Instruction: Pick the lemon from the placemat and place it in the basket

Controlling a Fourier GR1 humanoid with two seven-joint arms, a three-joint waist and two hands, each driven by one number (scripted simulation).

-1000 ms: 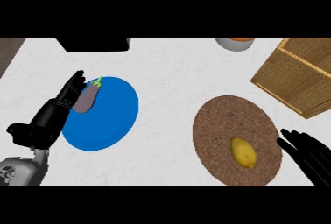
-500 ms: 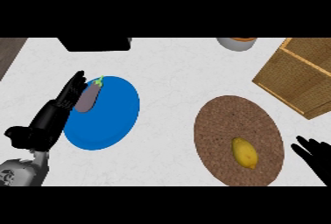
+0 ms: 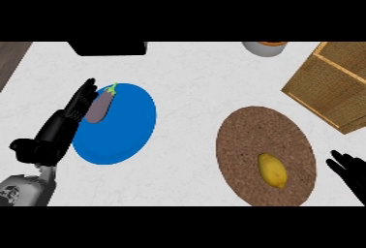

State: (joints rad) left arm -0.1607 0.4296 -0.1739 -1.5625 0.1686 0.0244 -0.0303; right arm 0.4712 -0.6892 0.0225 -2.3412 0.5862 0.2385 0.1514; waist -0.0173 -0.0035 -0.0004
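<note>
since a second before, the right hand had drawn back toward the lower right edge, off the rim of the placemat; only its dark fingers showed, straight and released, holding nothing, just beside the mat's right side; nothing else had shifted; the lemon lay on the brown round placemat, in its lower half, long axis running up-left to down-right, apart from the right hand; the woven basket stood at the upper right of the white table, near the mat's upper edge but not touching it; the left hand rested at the left, fingers straight and pointing up-right along the edge of a blue plate, beside a purple eggplant lying on that plate; whether they touched it i could not tell; a grey bowl and a black block sat at the far edge.
</note>
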